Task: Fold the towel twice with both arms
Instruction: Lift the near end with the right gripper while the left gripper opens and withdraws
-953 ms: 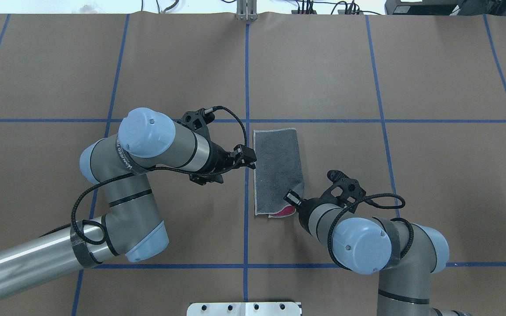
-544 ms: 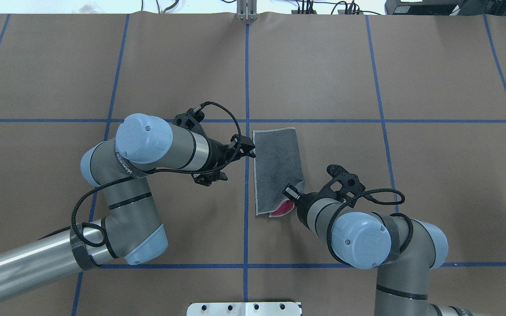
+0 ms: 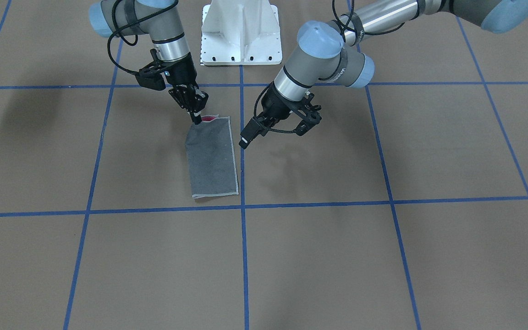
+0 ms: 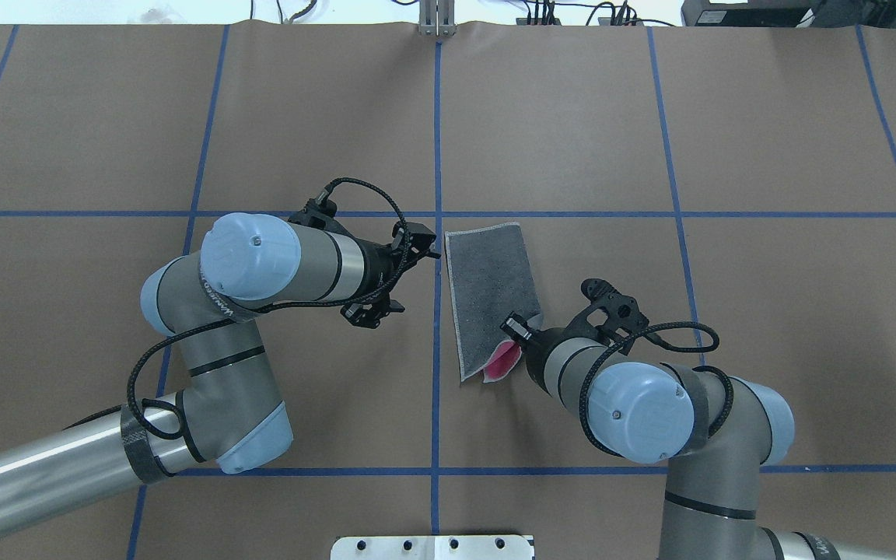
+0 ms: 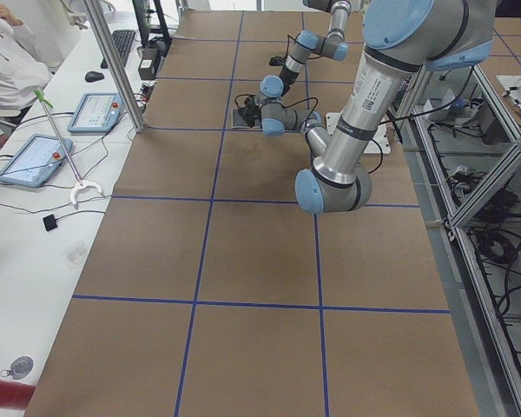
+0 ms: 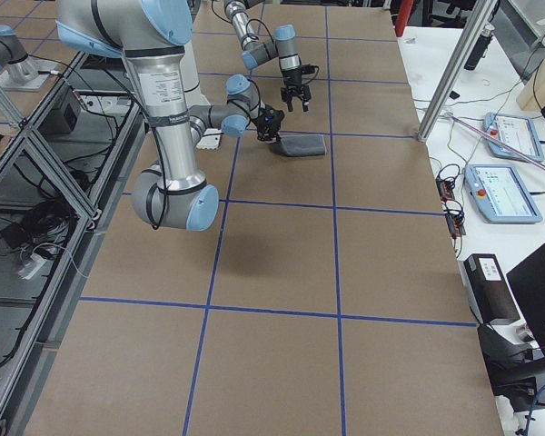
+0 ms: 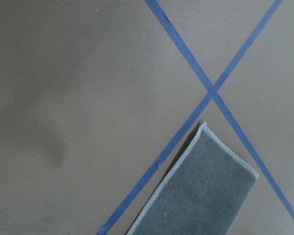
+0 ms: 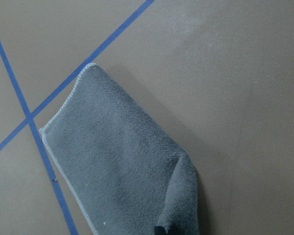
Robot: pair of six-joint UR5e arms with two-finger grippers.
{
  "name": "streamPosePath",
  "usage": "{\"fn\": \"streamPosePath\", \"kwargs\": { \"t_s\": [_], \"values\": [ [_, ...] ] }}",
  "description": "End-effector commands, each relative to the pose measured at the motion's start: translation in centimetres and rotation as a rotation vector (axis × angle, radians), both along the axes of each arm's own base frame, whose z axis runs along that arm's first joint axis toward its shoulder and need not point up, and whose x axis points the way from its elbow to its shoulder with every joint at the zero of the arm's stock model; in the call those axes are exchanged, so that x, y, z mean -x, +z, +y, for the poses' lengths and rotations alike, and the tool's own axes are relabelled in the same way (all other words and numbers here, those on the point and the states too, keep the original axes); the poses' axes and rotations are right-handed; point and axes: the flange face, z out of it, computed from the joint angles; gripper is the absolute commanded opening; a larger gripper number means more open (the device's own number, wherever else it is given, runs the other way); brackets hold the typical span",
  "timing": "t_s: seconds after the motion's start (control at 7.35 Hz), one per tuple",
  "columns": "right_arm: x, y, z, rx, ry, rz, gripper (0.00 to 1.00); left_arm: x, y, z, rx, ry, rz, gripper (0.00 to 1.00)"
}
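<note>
The towel lies folded into a narrow strip, dark grey face up, just right of the centre blue line; it also shows in the front view. My right gripper is shut on its near right corner and holds it raised, so the pink underside shows. In the right wrist view the towel curls up towards my fingers at the bottom edge. My left gripper is open and empty, just left of the towel's far left corner and apart from it. The left wrist view shows that corner of the towel.
Brown paper with blue tape grid lines covers the table. The white pedestal base stands at the robot's side. Tablets and cables lie on a side bench beyond the table's far edge.
My left gripper has drawn back from the towel's left edge, towards the far left corner. My right gripper has raised the near right corner and shifted it farther, baring more pink.
</note>
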Motion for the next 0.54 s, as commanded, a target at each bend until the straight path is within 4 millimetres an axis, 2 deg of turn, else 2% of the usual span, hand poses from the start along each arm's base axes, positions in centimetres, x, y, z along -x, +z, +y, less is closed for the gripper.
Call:
{"fn": "streamPosePath", "kwargs": {
  "t_s": [0.0,0.41],
  "values": [
    [-0.3,-0.7,-0.9,0.008,0.023,-0.018,0.0,-0.3,0.2,0.1,0.119,-0.037,0.031,1.0],
    [-0.9,-0.8,-2.0,0.011,0.047,-0.022,0.0,-1.2,-0.2,0.9,0.213,-0.045,0.058,1.0]
  ]
}}
